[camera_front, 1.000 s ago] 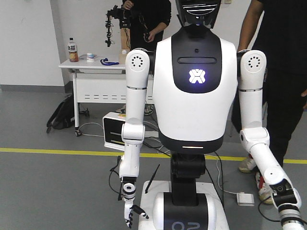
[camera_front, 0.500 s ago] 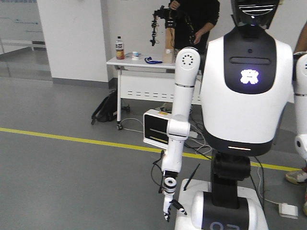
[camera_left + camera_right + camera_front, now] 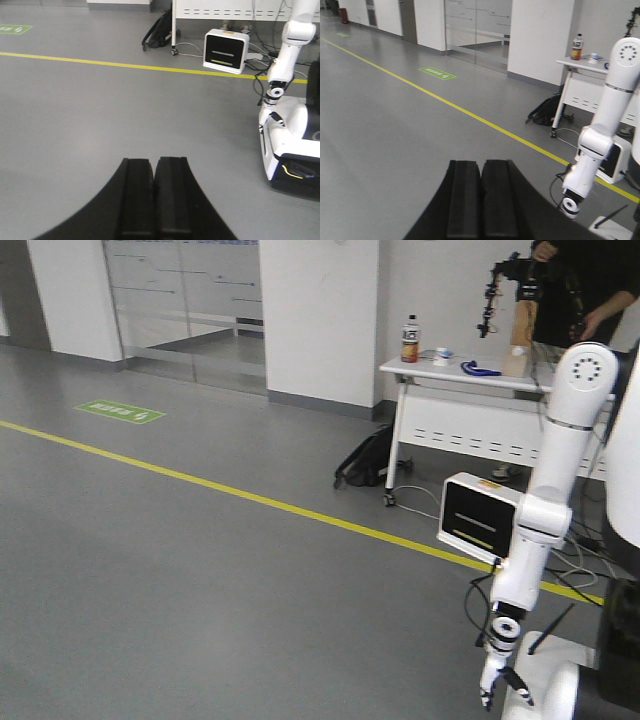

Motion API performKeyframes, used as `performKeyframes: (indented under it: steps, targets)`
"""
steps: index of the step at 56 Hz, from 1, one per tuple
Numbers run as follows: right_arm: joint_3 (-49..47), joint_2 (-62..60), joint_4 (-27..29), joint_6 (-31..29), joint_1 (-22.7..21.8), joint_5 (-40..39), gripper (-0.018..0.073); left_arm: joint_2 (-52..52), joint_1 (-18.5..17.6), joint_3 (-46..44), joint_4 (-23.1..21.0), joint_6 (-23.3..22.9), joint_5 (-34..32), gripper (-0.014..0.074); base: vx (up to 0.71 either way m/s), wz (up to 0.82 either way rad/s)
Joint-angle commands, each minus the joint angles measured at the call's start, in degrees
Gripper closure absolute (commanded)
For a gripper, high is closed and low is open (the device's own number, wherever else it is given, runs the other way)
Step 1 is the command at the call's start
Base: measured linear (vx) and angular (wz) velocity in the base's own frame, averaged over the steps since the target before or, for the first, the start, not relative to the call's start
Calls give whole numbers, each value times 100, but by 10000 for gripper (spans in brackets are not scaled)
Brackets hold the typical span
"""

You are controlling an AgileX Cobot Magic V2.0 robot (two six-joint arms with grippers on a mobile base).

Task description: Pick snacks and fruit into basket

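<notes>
No snacks, fruit or basket show in any view. My left gripper (image 3: 154, 161) fills the bottom of the left wrist view, its two black jaws pressed together with nothing between them, over bare grey floor. In the right wrist view my right gripper (image 3: 481, 162) is likewise shut and empty above the floor. Neither gripper appears in the front view.
A white humanoid robot (image 3: 555, 510) stands at the right edge, its arm hanging down. Behind it are a white table (image 3: 470, 370) with a bottle (image 3: 409, 340), a black backpack (image 3: 365, 460), a white box unit (image 3: 480, 520) and a person (image 3: 585, 290). A yellow line (image 3: 250, 500) crosses the floor.
The front view has swung left: the humanoid robot slid from the centre to the right edge, and the glass doors, wall and green floor sign came into sight.
</notes>
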Motion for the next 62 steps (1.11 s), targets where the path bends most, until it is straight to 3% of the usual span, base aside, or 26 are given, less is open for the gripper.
performKeyframes:
  steps: [1, 62]
  targets:
    - [-172, 62, -134, -56, -1, -462, 566, 67, 7, -133, 58, -34, -432, 601, -10, 58]
    - [-172, 62, -134, -56, -1, -468, 566, 67, 7, -133, 58, -34, -432, 601, -7, 54]
